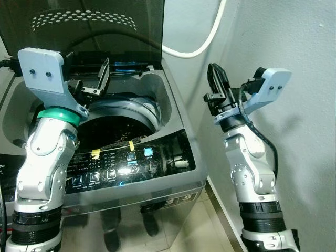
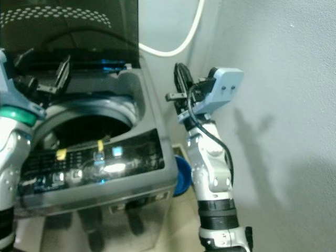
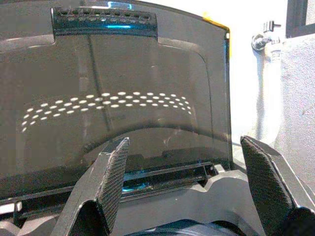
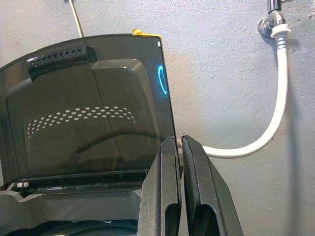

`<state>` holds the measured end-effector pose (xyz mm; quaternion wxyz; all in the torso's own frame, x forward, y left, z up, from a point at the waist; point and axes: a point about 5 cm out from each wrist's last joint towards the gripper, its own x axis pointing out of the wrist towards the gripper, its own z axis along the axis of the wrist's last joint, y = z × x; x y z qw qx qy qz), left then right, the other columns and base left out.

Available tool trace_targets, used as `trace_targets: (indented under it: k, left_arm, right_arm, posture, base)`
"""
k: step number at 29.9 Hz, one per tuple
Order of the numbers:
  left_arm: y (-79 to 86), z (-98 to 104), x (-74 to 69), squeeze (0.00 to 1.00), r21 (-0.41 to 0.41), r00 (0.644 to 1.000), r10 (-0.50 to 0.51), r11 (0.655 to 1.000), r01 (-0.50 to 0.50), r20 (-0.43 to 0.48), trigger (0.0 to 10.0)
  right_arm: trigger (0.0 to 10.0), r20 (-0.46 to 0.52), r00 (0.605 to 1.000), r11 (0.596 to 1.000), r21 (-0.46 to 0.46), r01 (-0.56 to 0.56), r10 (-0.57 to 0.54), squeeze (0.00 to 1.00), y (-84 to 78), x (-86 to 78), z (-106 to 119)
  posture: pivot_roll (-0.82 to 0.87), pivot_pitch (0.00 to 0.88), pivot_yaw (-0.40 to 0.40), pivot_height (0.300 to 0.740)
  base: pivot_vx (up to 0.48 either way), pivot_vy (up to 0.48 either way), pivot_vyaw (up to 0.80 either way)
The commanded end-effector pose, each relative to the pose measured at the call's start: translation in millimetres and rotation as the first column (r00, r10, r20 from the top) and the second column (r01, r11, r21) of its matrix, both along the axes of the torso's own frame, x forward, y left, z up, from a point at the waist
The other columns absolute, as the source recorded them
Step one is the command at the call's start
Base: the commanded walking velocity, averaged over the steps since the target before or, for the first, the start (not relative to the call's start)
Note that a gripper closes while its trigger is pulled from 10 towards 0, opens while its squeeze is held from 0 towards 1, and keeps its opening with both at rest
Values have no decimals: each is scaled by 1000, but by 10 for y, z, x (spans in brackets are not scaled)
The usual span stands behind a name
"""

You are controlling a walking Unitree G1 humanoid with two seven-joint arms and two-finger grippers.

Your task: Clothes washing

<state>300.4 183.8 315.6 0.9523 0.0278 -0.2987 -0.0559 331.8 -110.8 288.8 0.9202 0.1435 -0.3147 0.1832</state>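
Our left gripper (image 1: 100, 73) hangs spread over one grey top-loading washing machine (image 1: 173, 131), its dark tinted lid (image 4: 88, 108) upright; our right gripper (image 1: 216, 84) is pressed together, pointing upward

washing machine (image 1: 173, 202) front reads "35" (mirrored, blurry).

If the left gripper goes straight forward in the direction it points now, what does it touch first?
Most likely the raised dark lid of the washing machine. The left gripper is open above the tub and aims at the lid's inner face, with nothing visible between; how far away the lid is remains unclear.
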Motion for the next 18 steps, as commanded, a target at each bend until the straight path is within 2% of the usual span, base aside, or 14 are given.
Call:
trace_targets:
  k: [1,8,10,12,15,18]
  left_arm:
    - [-51,-56,49,0,-4,1000,-15,1000,15,-17,10000]
    - [-82,-4,139,0,3,999,-33,999,33,-15,10000]
    - [-33,65,185,0,14,1000,-15,1000,15,4,10000]
    - [9,70,182,0,12,1000,0,1000,0,10,10000]
    - [30,46,146,0,-12,999,37,999,-36,13,10000]
    - [10,-1,143,0,-18,999,42,999,-41,10,10000]
  right_arm:
    - [10000,1,1000,1000,0,25,-25,0,-46,0,-34]
    - [10000,2,998,998,19,67,-67,0,-92,1,-17]
    - [10000,-6,997,997,30,76,-76,0,-58,23,-35]
    - [10000,-10,998,997,33,66,-66,0,-18,31,-59]
    - [10000,-5,1000,1000,-16,9,-9,0,78,84,-59]
    - [10000,8,1000,999,-39,-1,1,0,76,105,-37]
  posture:
    - [92,34,7,731]
    - [81,56,10,731]
    - [115,7,-19,731]
    - [121,8,-32,731]
    - [120,0,-46,731]
    - [119,0,-53,731]
  base:
    - [0,0,0]
    - [0,0,0]
    - [0,0,0]
    - [0,0,0]
    - [0,0,0]
    - [0,0,0]
